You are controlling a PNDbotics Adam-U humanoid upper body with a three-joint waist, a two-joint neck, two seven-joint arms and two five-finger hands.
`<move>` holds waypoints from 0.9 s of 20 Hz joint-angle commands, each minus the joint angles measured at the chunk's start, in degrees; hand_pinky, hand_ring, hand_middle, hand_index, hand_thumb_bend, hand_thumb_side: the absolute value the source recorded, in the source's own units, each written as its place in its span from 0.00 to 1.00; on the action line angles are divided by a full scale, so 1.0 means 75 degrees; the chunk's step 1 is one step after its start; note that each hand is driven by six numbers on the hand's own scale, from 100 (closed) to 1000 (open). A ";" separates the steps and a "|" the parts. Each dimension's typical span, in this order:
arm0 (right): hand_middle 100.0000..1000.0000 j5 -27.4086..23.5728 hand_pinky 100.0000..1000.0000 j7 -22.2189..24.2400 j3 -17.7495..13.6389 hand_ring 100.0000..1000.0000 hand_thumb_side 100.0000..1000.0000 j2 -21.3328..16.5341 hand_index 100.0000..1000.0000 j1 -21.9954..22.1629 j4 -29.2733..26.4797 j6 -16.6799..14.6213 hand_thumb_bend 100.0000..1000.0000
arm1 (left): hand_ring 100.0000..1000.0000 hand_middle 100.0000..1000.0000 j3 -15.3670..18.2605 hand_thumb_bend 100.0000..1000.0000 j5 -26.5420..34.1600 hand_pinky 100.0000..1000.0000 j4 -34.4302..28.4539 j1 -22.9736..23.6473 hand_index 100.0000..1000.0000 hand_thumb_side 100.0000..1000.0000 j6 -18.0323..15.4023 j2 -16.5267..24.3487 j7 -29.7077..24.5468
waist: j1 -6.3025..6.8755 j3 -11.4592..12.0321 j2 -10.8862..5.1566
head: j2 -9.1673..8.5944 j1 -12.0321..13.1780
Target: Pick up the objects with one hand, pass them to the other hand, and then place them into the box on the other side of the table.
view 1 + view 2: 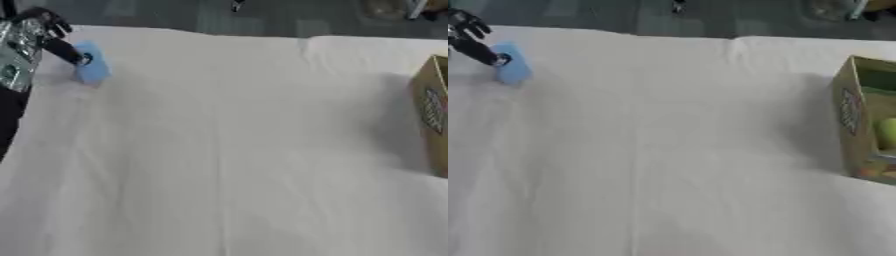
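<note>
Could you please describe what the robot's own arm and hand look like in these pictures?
Only the left hand shows, at the upper left: black fingers on a black palm. In the left eye view the forearm behind it wears a shiny silver casing with dark green patches, going black further down. No cables or readable markings are visible. The right arm and hand are out of view.

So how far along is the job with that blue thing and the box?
Early in this round. The box at the table's right already holds a yellow-green object, so an earlier placement looks done. Now the left hand is at the blue object at the far left, touching it; a closed grasp isn't clear. Left: lift, handover to the right hand, unseen here, and placing.
</note>
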 commanded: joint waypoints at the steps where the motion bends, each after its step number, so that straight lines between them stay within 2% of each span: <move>1: 0.82 0.0050 0.84 0.0026 -0.0066 0.76 0.18 -0.0179 0.82 -0.0094 -0.0102 0.0002 0.16 | 0.79 0.72 0.0071 0.35 0.0073 0.81 0.0006 -0.0225 0.79 0.00 0.0147 0.0187 0.0044 | 0.0121 -0.0032 -0.0020 | -0.0131 0.0099; 4: 0.82 0.0051 0.84 0.0036 -0.0064 0.76 0.18 -0.0164 0.82 -0.0098 -0.0106 0.0006 0.15 | 0.80 0.73 0.0071 0.39 0.0099 0.82 0.0064 -0.0232 0.80 0.00 0.0199 0.0192 -0.0154 | 0.0133 -0.0050 0.0001 | -0.0132 0.0114; 13: 0.82 0.0061 0.84 0.0081 -0.0037 0.76 0.19 -0.0160 0.82 -0.0075 -0.0081 -0.0012 0.15 | 0.81 0.73 0.0154 0.35 0.0191 0.83 0.0019 -0.0264 0.81 0.00 0.0347 0.0219 -0.0246 | 0.0130 -0.0053 0.0018 | -0.0112 0.0142; 18: 0.83 0.0057 0.84 0.0080 -0.0046 0.77 0.19 -0.0148 0.82 -0.0062 -0.0076 -0.0028 0.15 | 0.82 0.74 0.0164 0.38 0.0224 0.84 0.0116 -0.0238 0.81 0.00 0.0466 0.0220 -0.0366 | 0.0110 -0.0064 0.0033 | -0.0117 0.0182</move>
